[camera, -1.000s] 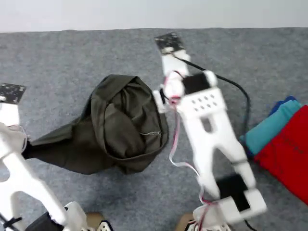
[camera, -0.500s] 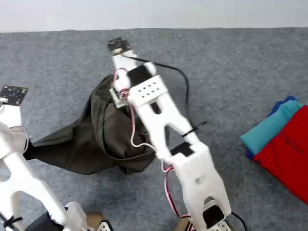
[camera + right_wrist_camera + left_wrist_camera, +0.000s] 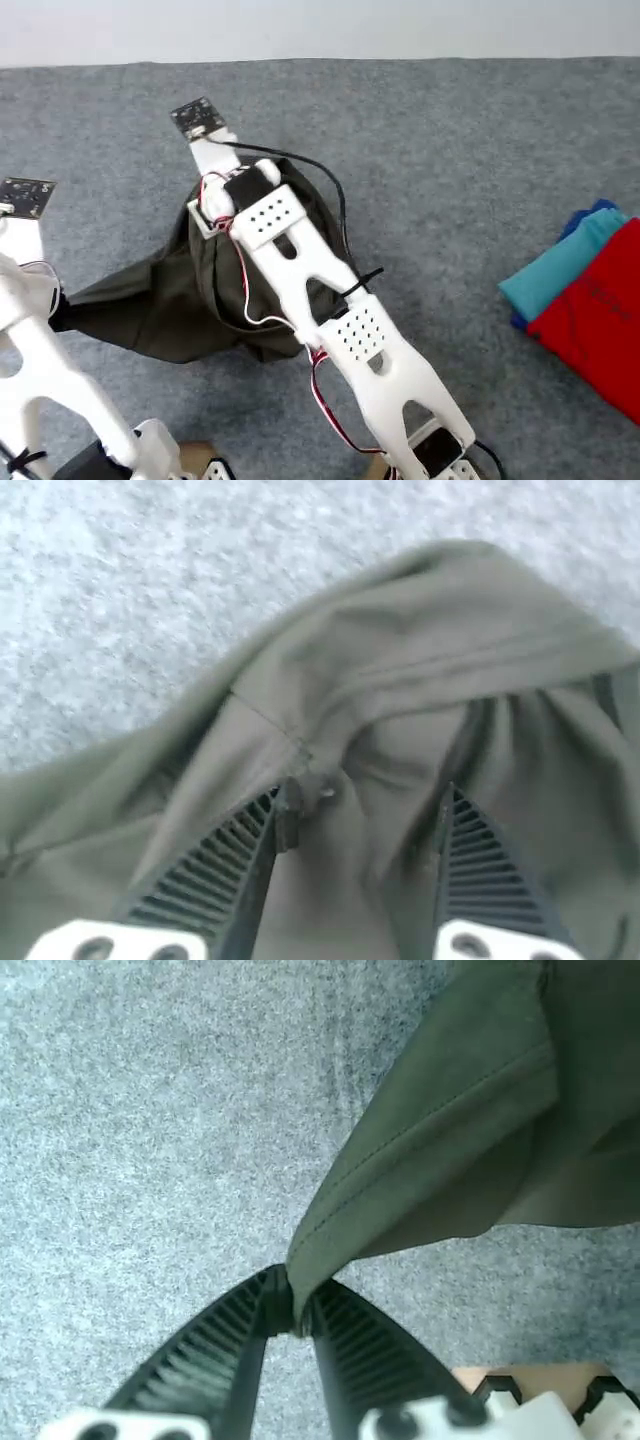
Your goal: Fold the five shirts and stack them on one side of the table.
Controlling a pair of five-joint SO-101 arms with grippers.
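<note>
A dark olive shirt lies crumpled on the grey table left of centre. My left gripper is at the shirt's left tip and is shut on that corner. The left wrist view shows the hem of the olive shirt pinched in the left gripper. My right arm stretches from the front edge across the shirt. Its right gripper hangs over the shirt's far left part. In the right wrist view the right gripper is open just above the olive shirt's folds, with nothing held.
At the table's right edge sits a stack of folded shirts: red in front, teal and blue behind it. Bare grey table lies between the stack and the olive shirt.
My right arm has swung left, from beside the shirt's right edge to over its far left part. The left arm and the pinched corner have stayed put.
</note>
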